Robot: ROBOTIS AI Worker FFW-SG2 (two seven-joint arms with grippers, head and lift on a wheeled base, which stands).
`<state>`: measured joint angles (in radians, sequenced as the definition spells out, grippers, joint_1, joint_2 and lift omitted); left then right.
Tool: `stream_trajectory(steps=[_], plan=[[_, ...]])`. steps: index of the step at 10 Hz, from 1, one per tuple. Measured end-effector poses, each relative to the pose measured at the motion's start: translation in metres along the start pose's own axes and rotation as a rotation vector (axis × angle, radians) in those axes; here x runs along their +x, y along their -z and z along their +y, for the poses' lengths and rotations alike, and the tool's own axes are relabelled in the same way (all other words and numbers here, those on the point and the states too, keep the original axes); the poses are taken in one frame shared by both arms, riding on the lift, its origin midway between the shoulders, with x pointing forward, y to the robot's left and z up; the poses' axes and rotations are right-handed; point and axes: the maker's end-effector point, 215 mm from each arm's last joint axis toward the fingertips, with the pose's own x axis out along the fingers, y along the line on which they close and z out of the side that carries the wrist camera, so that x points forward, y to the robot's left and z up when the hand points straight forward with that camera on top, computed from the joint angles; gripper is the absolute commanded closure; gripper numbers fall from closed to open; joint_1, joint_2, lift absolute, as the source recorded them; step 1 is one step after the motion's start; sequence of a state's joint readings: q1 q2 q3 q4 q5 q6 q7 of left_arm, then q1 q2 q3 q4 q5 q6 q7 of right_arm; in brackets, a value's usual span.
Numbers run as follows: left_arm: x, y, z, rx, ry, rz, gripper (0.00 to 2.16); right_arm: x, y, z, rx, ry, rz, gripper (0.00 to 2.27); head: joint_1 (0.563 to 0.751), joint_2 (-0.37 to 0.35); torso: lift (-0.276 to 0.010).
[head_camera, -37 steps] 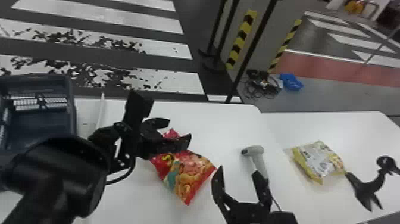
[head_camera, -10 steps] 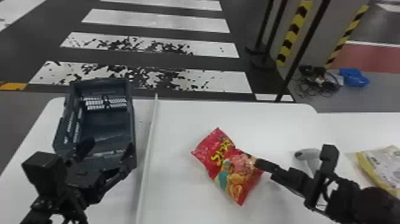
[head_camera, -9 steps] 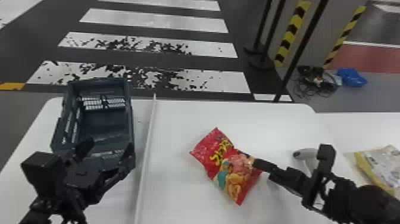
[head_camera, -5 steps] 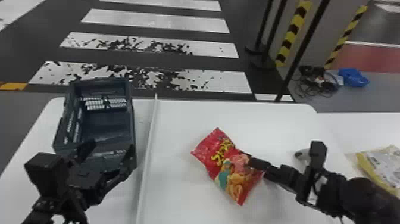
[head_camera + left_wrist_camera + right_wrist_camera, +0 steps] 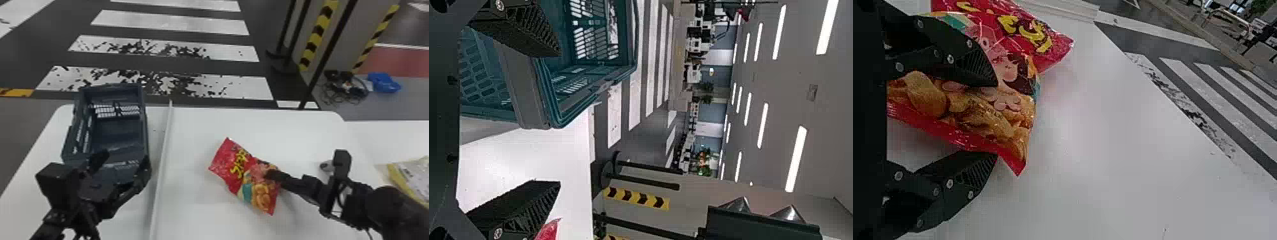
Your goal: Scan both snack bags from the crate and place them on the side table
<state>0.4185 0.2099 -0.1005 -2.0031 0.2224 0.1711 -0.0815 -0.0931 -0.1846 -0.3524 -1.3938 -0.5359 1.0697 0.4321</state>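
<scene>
Lower left, our left gripper (image 5: 125, 159) gapes empty; right of centre, our right gripper (image 5: 275, 178) stands half open at the red bag (image 5: 237, 169). We see the yellow bag (image 5: 411, 177) at the right edge.

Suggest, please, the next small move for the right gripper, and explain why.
I would probably close the right gripper gently: its fingers are open, and part of the red snack bag lies between them in the right wrist view.

2 snack bags (image 5: 234, 170), 1 crate (image 5: 119, 131), 1 handheld scanner (image 5: 327, 166).
</scene>
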Motion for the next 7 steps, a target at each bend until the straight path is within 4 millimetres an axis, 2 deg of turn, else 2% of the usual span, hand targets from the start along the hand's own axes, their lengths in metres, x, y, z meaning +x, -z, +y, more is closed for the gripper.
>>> stream_trajectory(steps=[4,7], plan=[[0.000,0.005,0.002,0.000,-0.006,0.009,0.09,-0.010,-0.013,-0.005,0.033,-0.014,-0.045,2.25,0.695,-0.131,-0.095],[-0.001,0.008,0.004,0.002,-0.013,0.014,0.09,-0.033,-0.048,-0.005,-0.072,0.064,-0.125,2.25,0.695,-0.161,-0.095]])
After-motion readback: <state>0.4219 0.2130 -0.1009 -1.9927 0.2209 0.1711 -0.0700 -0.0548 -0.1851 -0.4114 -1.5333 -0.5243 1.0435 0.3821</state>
